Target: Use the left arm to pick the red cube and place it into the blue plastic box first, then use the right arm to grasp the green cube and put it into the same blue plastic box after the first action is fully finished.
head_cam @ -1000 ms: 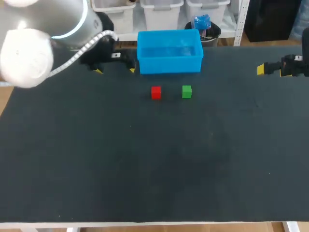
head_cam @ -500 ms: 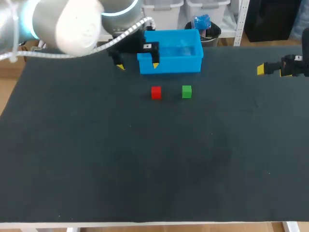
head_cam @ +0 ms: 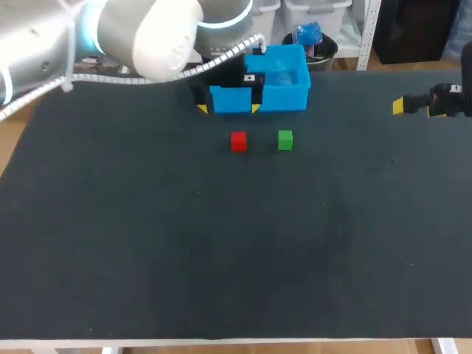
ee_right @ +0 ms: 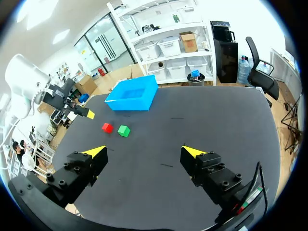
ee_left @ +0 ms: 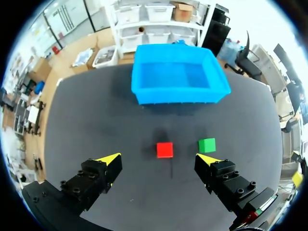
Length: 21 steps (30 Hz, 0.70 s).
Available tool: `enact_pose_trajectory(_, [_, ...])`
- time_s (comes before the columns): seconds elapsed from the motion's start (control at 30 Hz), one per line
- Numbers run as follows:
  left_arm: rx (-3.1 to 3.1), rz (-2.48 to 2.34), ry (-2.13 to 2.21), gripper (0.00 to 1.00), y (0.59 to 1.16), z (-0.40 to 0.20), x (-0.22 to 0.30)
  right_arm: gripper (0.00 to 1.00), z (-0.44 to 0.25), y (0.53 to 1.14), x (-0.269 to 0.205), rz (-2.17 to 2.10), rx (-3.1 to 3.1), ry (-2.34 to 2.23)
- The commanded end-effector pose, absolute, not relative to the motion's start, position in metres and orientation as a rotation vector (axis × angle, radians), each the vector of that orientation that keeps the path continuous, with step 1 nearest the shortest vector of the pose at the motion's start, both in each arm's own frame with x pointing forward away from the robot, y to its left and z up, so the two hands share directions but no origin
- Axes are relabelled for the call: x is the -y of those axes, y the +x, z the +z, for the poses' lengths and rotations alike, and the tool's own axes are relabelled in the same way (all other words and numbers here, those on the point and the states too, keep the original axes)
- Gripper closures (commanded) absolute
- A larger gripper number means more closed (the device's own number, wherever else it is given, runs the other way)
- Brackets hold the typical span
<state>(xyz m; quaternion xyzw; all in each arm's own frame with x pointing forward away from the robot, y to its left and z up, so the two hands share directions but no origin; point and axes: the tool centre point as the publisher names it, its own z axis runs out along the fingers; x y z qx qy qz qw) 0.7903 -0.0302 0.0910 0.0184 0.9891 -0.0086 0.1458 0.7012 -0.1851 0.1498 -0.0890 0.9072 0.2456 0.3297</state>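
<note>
Left approach to small red cube (head_cam: 238,141), w/ risk of clipping its neighbour.

Wide-open, empty jaws on left gripper (head_cam: 228,108), up by front wall of blue plastic box (head_cam: 284,99). Red cube flat on black table (head_cam: 221,243), short of box, just ahead of the tips in wrist view, not yet between them. Small green cube (head_cam: 285,139) near it, close ahead of one finger: likely knocked on descent if not centred. Off-centre close = cube skewed or flicked away. No long axis on a cube; faces approx square to box front. Right gripper (ee_right: 144,152) wide open too, empty, well apart.
</note>
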Motion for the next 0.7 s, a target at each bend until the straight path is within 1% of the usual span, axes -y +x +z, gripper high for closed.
enact_pose_trajectory(0.03, [-2.840, -0.019, 0.040, 0.00, 0.795, 0.077, 0.036, 0.00, 0.149, 0.701, 0.186, 0.644, -2.372, -0.234])
enact_pose_trajectory(0.47, [-2.834, -0.081, -0.013, 0.00, 0.796, 0.042, 0.036, 0.00, 0.149, 0.701, 0.186, 0.644, -2.372, -0.234])
enact_pose_trajectory(0.7, [-2.835, -0.076, -0.047, 0.00, 0.795, 0.033, 0.036, 0.00, 0.149, 0.701, 0.186, 0.644, -2.372, -0.234])
